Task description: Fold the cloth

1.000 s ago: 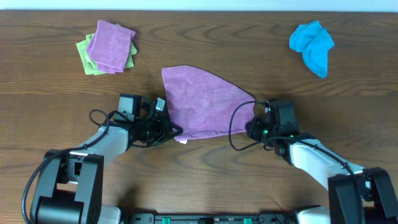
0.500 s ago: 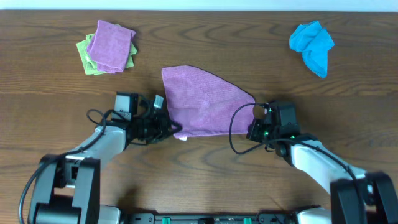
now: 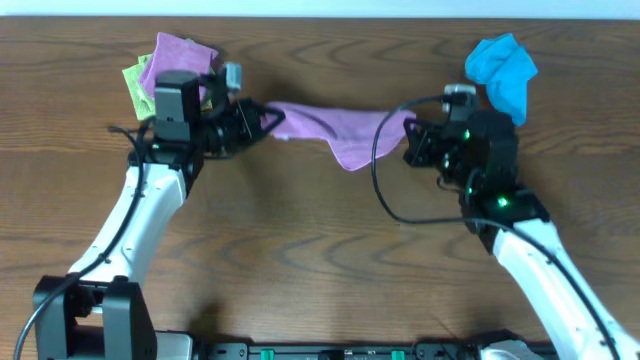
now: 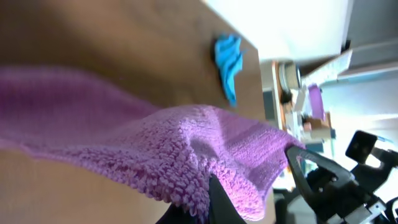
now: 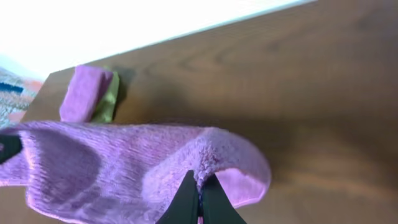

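Observation:
The purple cloth [image 3: 335,128] hangs in the air between both grippers, stretched across the far half of the table and sagging in the middle. My left gripper [image 3: 268,117] is shut on its left corner; in the left wrist view the cloth [image 4: 155,143] drapes over my fingers [image 4: 214,202]. My right gripper [image 3: 410,130] is shut on its right corner; in the right wrist view the cloth [image 5: 124,162] is pinched between my fingertips [image 5: 199,190].
A folded purple cloth on a green cloth [image 3: 175,75] lies at the far left, also in the right wrist view [image 5: 87,93]. A crumpled blue cloth [image 3: 503,72] lies at the far right, also in the left wrist view [image 4: 229,59].
Both grippers have lifted the purple cloth off the table and carried it toward the far side; it was lying flat near the middle before and now hangs between them.

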